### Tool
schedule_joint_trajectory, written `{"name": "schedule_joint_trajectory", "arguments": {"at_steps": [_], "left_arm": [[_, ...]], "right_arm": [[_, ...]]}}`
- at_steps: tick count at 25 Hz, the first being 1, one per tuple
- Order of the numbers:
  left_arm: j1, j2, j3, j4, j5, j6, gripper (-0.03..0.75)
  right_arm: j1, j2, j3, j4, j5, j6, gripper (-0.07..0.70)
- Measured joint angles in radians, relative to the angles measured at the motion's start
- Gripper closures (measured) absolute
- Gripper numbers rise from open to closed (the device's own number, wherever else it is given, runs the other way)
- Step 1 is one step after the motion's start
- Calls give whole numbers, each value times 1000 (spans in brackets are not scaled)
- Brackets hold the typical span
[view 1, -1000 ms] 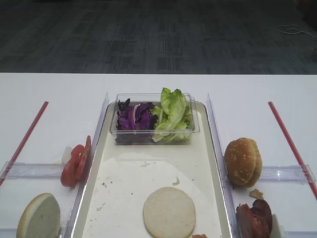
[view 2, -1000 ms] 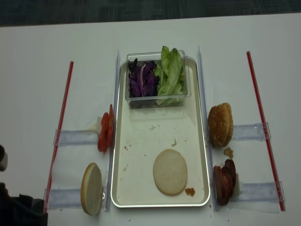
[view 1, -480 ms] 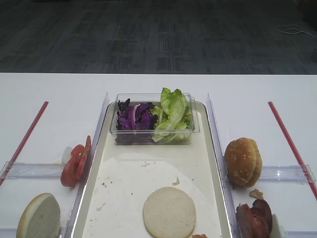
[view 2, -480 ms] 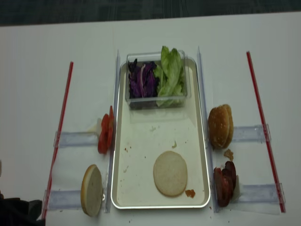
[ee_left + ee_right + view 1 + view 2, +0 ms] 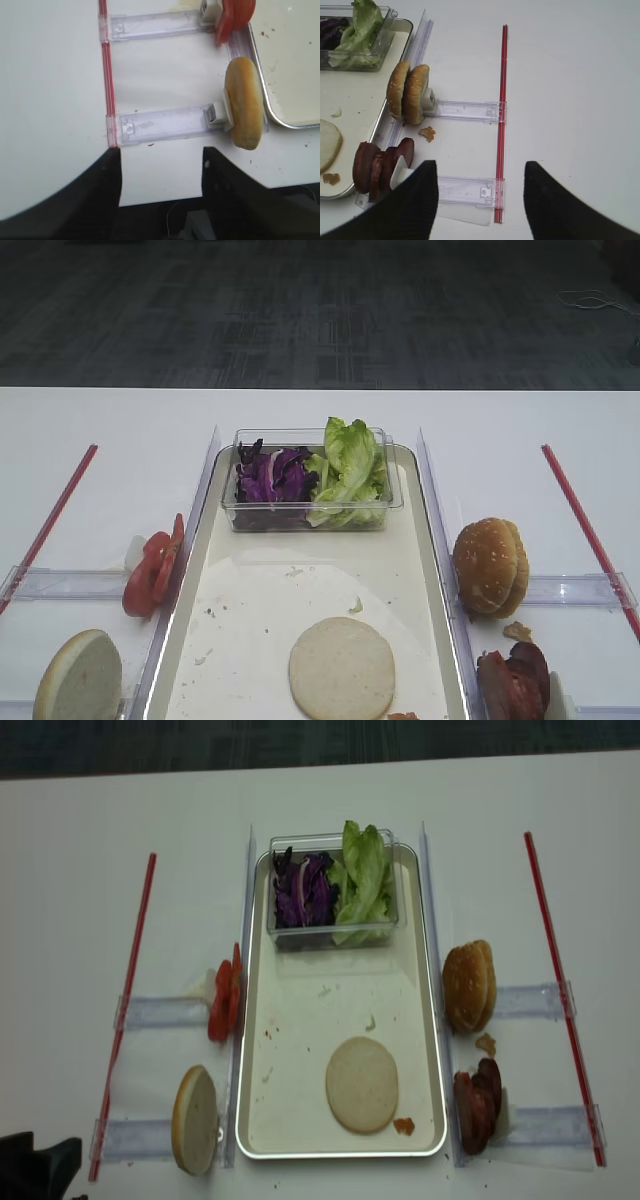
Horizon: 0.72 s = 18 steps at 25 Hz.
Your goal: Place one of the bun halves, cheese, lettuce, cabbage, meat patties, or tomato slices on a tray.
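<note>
One bun half [image 5: 342, 668] already lies flat on the tray [image 5: 240, 610]; a second bun half [image 5: 243, 102] stands on edge in a clear holder [image 5: 165, 125] just outside the tray's left rim, its disc face toward the tray. The left gripper [image 5: 161, 165], jaws part open and empty, sits nearest it, with the bun ahead and to its right and the tomato slices [image 5: 236, 15] beyond. The right gripper [image 5: 481, 192], also part open and empty, faces the meat patties [image 5: 380, 162]; nothing blocks either approach.

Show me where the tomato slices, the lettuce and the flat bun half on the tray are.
tomato slices [image 5: 152, 574], exterior high view, middle of the red stack.
lettuce [image 5: 350, 472], exterior high view, centre of the green leaves.
bun half [image 5: 342, 668], exterior high view, centre of the pale disc.
</note>
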Motion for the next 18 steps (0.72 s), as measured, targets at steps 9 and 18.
{"name": "schedule_joint_trajectory", "arguments": {"at_steps": [9,18], "left_arm": [[0,-128,0,0,4,2,366],[0,-219,0,0,9,2,366]], "right_arm": [[0,0,0,0,0,0,223],[0,0,0,0,0,0,223]]}}
